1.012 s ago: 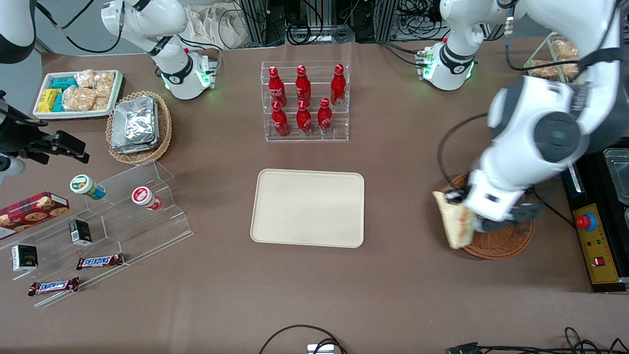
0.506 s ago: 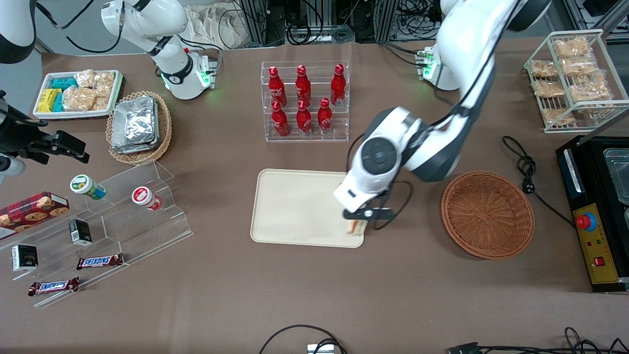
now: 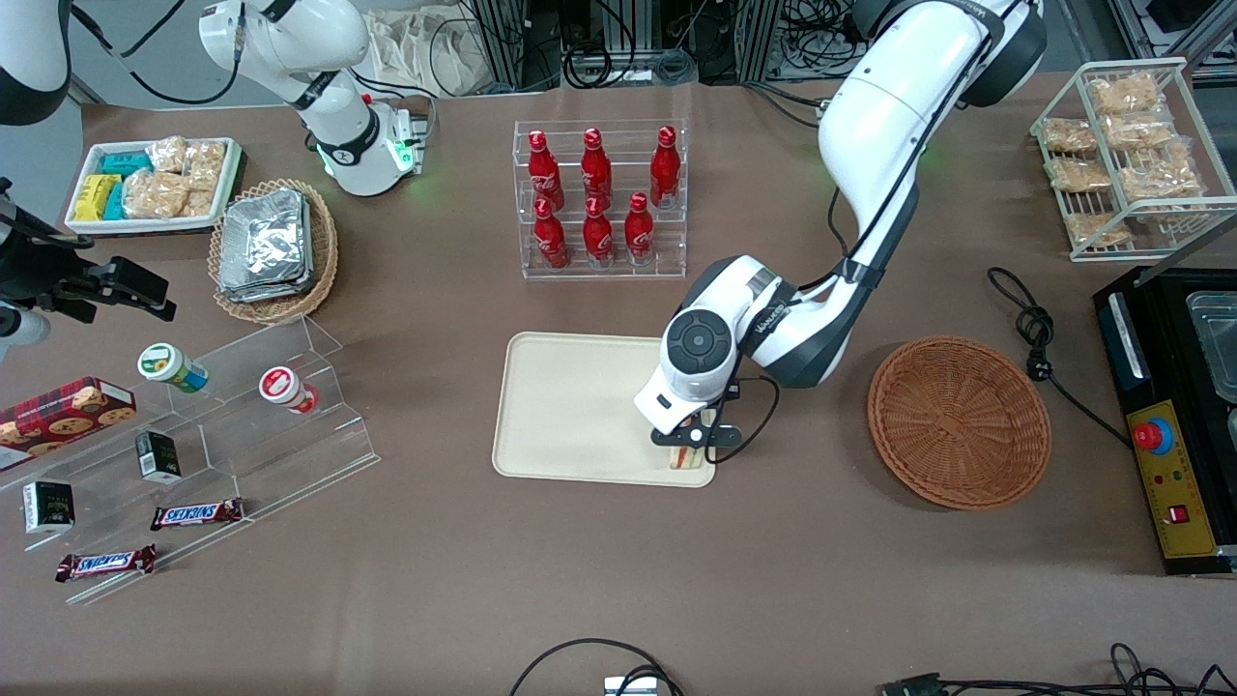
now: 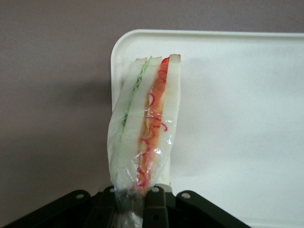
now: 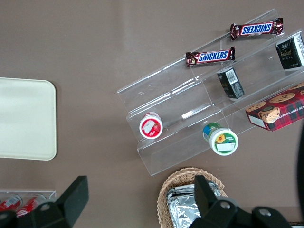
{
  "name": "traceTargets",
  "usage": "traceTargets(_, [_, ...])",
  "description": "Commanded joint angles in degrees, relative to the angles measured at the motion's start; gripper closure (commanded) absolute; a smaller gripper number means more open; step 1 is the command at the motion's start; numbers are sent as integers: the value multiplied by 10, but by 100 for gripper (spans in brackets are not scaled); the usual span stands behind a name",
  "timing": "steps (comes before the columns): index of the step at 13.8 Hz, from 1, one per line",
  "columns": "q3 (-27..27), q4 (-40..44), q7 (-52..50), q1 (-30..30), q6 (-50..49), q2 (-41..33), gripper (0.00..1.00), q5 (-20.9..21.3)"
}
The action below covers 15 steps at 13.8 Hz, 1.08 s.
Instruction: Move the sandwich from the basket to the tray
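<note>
The working arm is glossy white with dark grey joint bands and a round dark grey cap near the wrist. A thin black cable loops beside its black two-fingered claw (image 3: 688, 443), above the cream-beige rectangular tray (image 3: 570, 411).

A clear rack (image 3: 601, 201) holds six red bottles (image 3: 596, 230). Toward the parked arm's end, a tan wicker basket (image 3: 328, 254) carries silver foil packs, and just beside it sits a small white tray (image 3: 153, 186) of snack packs. Nearer the front camera, clear acrylic steps (image 3: 203, 454) hold two Snickers bars (image 5: 210, 57), two small jars (image 5: 151, 126), two dark boxes and a red cookie box (image 5: 275, 110). A wire rack (image 3: 1126, 155) of snacks stands toward the working arm's end.
</note>
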Motion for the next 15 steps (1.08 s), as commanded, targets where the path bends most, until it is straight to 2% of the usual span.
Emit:
traceTargets(1, [4,1,-18,-6,15,7,93,13])
traceTargets(3, [4,1,-16,-6,15,13,56,13])
traceTargets(4, [3,0,-16,-6,15,13,1,14])
traceTargets(7, [2,0,-16,-7,3,3,0,11])
traceTargets(9, [1,-2,-18,-7,-41,-32,0,9])
traceTargets(15, [0,-243,9,30,-33,-281,0,0])
